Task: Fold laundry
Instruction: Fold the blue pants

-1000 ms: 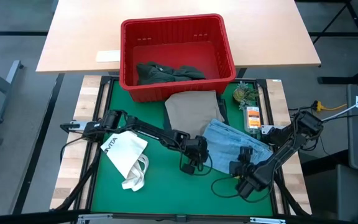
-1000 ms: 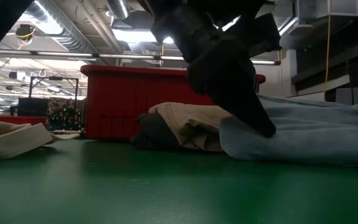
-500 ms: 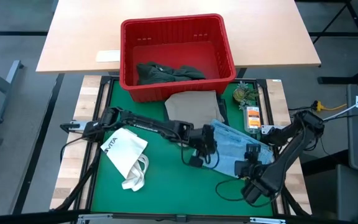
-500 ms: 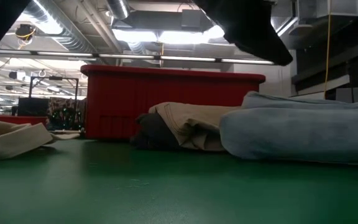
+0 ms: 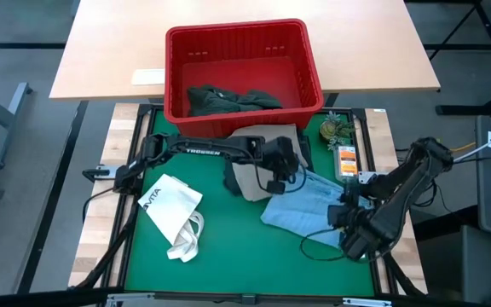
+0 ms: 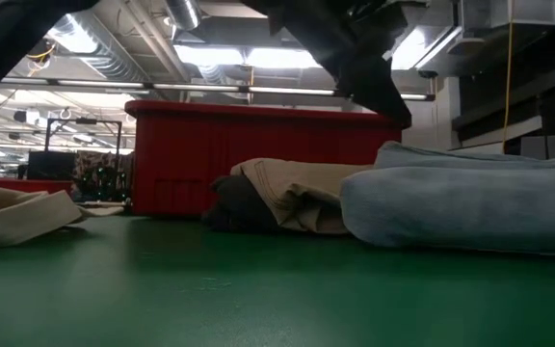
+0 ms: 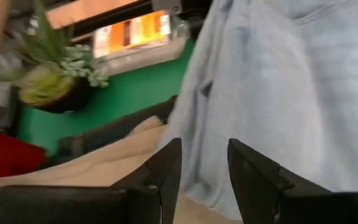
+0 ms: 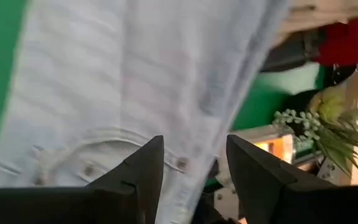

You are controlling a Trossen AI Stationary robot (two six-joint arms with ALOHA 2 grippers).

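A folded light blue piece (image 5: 309, 209) lies on the green mat (image 5: 228, 247), right of centre, and shows as a thick pile in the low view (image 6: 461, 207). A khaki piece (image 5: 262, 141) lies behind it against the red basket (image 5: 241, 72), with a dark cloth (image 6: 239, 207) at its near left corner. A dark green garment (image 5: 228, 98) lies in the basket. My left gripper (image 5: 275, 181) hovers open over the seam between the khaki and light blue pieces (image 7: 201, 149). My right gripper (image 5: 348, 213) hangs open above the light blue piece's right part (image 8: 191, 143).
A white tote bag (image 5: 173, 209) lies on the mat's left side. A small potted plant (image 5: 337, 130) and an orange box (image 5: 346, 160) stand along the right rim. A black cable (image 5: 314, 251) loops in the air from my right arm.
My left gripper has risen and swung toward the table's far edge, from the near left of the light blue piece to above the khaki piece's edge. My right gripper has lifted off the light blue piece and drawn slightly toward the right edge. The light blue piece stays lying on the mat.
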